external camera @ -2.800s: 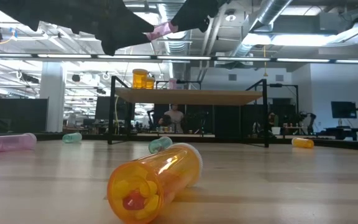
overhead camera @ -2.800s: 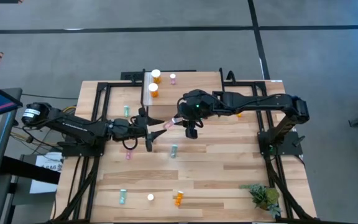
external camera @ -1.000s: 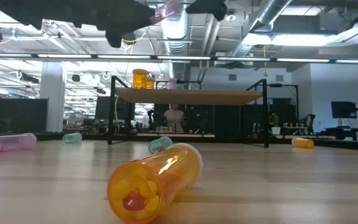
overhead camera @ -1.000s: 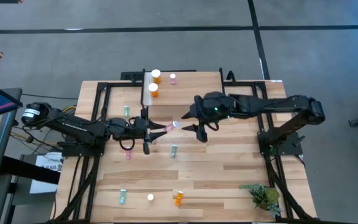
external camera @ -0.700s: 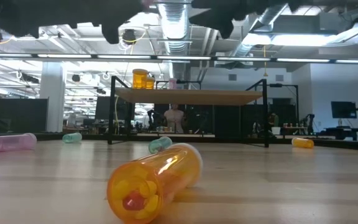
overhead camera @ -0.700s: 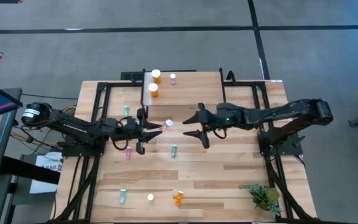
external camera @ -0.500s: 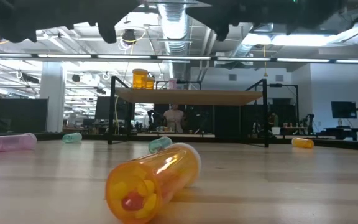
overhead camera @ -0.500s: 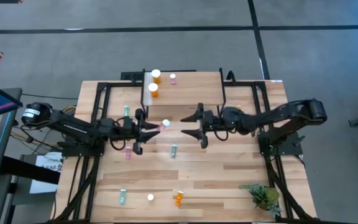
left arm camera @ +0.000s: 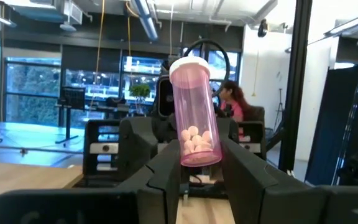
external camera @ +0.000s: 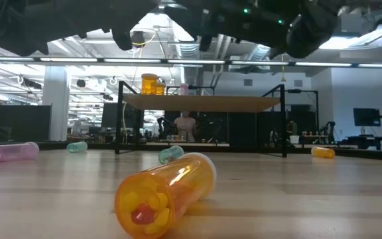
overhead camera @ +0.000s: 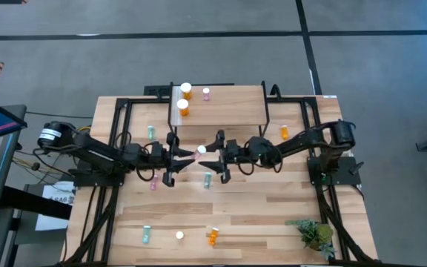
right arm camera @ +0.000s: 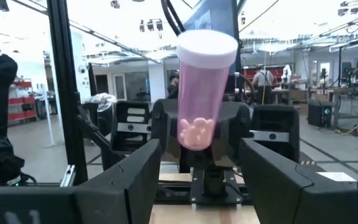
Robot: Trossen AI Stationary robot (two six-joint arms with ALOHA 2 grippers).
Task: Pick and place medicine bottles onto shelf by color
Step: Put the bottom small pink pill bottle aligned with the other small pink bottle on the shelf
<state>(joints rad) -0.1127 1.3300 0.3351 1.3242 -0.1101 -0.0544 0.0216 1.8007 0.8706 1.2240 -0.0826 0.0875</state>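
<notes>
Above the middle of the table (overhead camera: 273,193), the left gripper (overhead camera: 186,157) holds a pink bottle (overhead camera: 199,151) upright by its lower end, fingers clamped on the base. Facing it from just beside, the right gripper (overhead camera: 212,157) has its jaws spread wide on either side of the bottle without touching it.

Progress: early. On the shelf (overhead camera: 228,111) stand three bottles: two wide orange bottles (overhead camera: 184,98) near one corner and a small pink one (overhead camera: 206,93) beside them. Lying on the table are a teal bottle (overhead camera: 151,132) by the shelf's leg, a pink one (overhead camera: 153,185) under the left arm, a teal one (overhead camera: 207,179) below the grippers, an orange one (overhead camera: 285,133) near the right arm, and along the near edge a teal bottle (overhead camera: 146,235), an orange bottle (overhead camera: 213,236) and a white cap-like thing (overhead camera: 179,236) (cannot tell whether it is a bottle seen end-on). Judging from this, roughly six or seven remain, plus the one in hand.

Bottle in hand: translucent pink cylinder, white cap (left arm camera: 189,63) on top, a small heap of pale pills (left arm camera: 196,140) settled at the bottom. Right wrist view shows it (right arm camera: 202,93) centred between that arm's open fingers (right arm camera: 135,174). Looks like a handover mid-air; the pink bottle probably belongs beside the pink one already shelved.
</notes>
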